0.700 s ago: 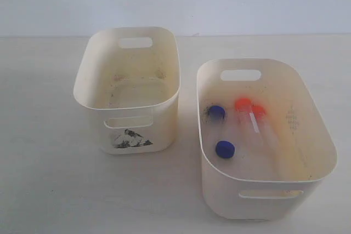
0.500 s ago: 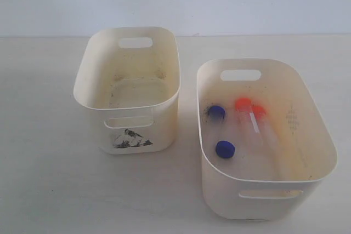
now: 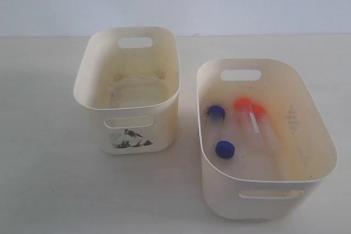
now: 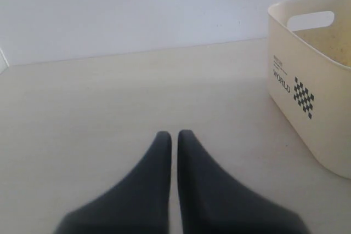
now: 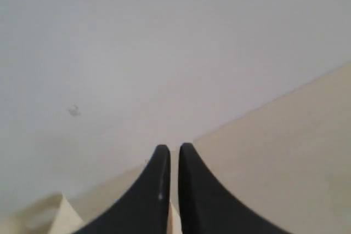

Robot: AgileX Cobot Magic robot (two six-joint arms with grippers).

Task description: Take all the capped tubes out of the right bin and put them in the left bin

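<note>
Presently my left claw (image 4: 171, 135) and right claw (image 5: 174, 147) are pressed together on nothing, the left parked and the right rising, I judge, ahead of the first reach. All four tubes (image 3: 225, 149) lie inside the right bin (image 3: 219, 190); the left bin (image 3: 164, 124) beside it holds none.

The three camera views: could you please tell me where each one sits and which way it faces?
Exterior view: raised in front of the table, looking down at the left bin, the right bin and its capped tubes; no robot part shows.
Left wrist view: low behind the shut left gripper, looking along the table to the wall; a labelled cream bin stands ahead.
Right wrist view: behind the shut right gripper, tilted up towards the wall.
Shared: both wrist views show table and wall.
</note>
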